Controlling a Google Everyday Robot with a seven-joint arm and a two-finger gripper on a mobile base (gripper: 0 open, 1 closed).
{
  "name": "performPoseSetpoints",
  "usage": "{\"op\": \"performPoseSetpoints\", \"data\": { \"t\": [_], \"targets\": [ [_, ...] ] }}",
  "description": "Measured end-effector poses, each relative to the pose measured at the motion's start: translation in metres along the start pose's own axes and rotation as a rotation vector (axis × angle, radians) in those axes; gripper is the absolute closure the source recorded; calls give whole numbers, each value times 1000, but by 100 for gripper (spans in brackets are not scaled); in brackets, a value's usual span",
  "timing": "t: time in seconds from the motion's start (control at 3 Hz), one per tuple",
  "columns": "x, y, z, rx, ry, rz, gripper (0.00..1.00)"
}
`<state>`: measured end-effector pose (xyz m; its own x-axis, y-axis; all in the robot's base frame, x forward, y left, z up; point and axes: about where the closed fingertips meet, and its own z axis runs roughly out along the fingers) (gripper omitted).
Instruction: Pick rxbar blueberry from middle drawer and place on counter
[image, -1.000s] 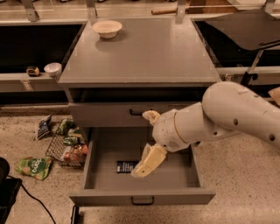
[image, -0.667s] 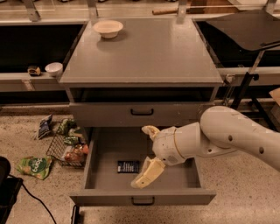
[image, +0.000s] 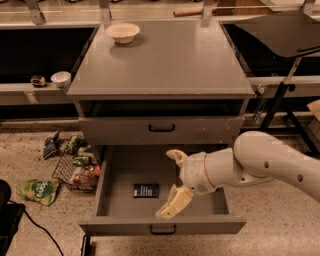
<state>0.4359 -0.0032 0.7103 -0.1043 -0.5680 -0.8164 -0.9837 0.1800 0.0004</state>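
View from above and in front of a grey drawer cabinet. The middle drawer (image: 103, 186) is standing pulled out in the lower centre of the frame, its black bar handle facing the bottom edge. The rxbar blueberry (image: 146, 190) is lying flat on the drawer floor, left of centre, its dark wrapper showing white print.

The white arm (image: 270, 165) is reaching in from the right edge of the frame. The gripper (image: 174, 181) is hanging over the drawer's middle, just to the right of the bar. Its two cream fingers (image: 172, 204) are spreading wide apart, one pointing toward the upper front, the other toward the drawer's near edge. They are grasping nothing, and a gap is showing between them and the bar.

Above the drawer, the upper handled front (image: 161, 128) is sitting closed. The counter (image: 165, 65) is filling the upper centre of the frame and is carrying a pale bowl (image: 123, 32) near its far left corner.

At lower left, a wire basket (image: 75, 169) of snack packets is resting on the speckled floor beside the cabinet, and a green bag (image: 39, 190) is lying farther left.
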Motion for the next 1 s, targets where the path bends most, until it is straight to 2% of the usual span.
{"op": "performPoseSetpoints", "data": {
  "t": [0.67, 1.0],
  "targets": [
    [74, -3, 27, -30, -55, 7, 0],
    [109, -10, 60, -70, -70, 39, 0]
  ]
}}
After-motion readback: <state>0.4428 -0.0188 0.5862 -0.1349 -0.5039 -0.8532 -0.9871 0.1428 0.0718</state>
